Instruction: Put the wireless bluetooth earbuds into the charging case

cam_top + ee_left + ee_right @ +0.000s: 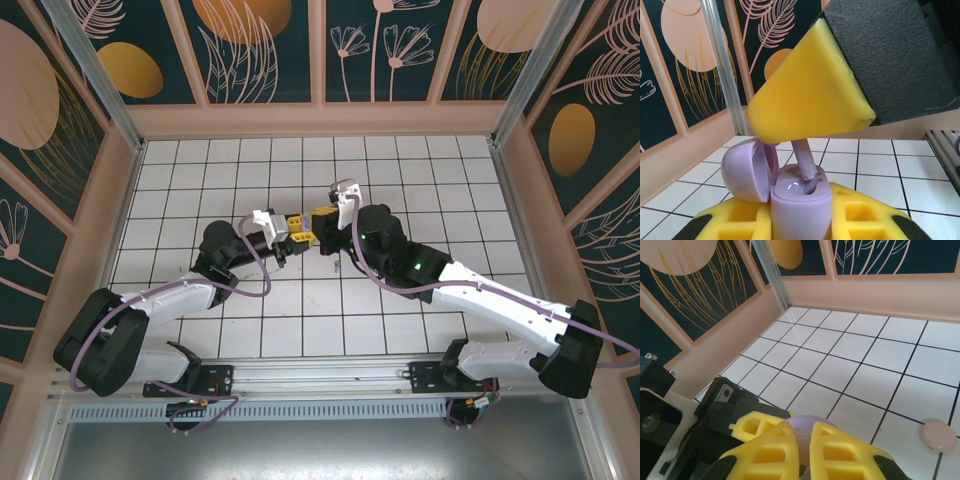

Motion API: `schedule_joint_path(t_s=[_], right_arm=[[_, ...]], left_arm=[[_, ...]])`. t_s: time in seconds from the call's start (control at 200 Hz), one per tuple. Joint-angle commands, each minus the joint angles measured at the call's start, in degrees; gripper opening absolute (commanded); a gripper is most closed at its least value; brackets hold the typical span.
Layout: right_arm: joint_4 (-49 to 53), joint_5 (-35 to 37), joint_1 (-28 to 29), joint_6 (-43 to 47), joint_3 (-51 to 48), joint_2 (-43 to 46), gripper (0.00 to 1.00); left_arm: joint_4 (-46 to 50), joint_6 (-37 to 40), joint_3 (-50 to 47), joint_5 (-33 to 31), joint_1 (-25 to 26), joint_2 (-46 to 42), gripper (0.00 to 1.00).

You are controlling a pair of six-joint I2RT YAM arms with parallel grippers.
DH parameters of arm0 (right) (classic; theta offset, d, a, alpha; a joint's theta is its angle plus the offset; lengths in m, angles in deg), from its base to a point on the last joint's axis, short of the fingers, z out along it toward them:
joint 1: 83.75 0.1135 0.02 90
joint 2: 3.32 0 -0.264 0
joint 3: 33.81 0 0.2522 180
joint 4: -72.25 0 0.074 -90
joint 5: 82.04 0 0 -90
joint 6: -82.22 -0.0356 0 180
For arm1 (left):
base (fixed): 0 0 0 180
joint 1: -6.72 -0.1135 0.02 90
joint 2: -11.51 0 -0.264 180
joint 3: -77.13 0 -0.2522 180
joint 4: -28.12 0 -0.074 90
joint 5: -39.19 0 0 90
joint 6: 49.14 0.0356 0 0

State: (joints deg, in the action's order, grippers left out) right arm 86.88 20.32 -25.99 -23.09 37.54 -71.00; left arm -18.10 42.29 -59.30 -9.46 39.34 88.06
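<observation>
The lilac charging case (pixel 800 205) stands upright between the yellow fingers of my left gripper (pixel 801 222), which is shut on it. Its lid (pixel 742 170) hangs open to the left. A lilac earbud (pixel 804 159) is pinched by my right gripper, whose yellow finger (pixel 810 90) looms above. The stem tip touches the mouth of the case's right slot. In the top view the left gripper (pixel 293 232) and the right gripper (pixel 325 220) meet above mid-table. Lilac plastic (pixel 807 422) shows between the tips of my right gripper (pixel 804 450).
A pale pink rounded object (pixel 938 435) lies on the white tiled floor (pixel 865 355) to the right of the grippers. Peach walls (pixel 320 118) and metal corner posts (pixel 722 70) enclose the table. The left gripper's black body (pixel 700 440) sits close beside the right fingers.
</observation>
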Motion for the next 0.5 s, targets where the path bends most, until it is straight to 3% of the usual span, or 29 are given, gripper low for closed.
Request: schedule_joint_path(t_s=[0.0, 0.27, 0.495], right_arm=[[4.1, 1.4, 0.3, 2.0, -0.8, -1.1, 0.09], [4.7, -1.9, 1.3, 4.7, 0.4, -2.7, 0.09], [6.5, 0.2, 4.6, 7.0, 4.0, -7.7, 0.09]], left_arm=[[-3.1, 0.2, 2.3, 1.4, 0.2, -1.6, 0.0], [-2.5, 0.3, 2.5, 1.5, 0.2, -1.5, 0.0], [-2.5, -0.1, 2.7, 1.4, 0.2, -1.4, 0.0]])
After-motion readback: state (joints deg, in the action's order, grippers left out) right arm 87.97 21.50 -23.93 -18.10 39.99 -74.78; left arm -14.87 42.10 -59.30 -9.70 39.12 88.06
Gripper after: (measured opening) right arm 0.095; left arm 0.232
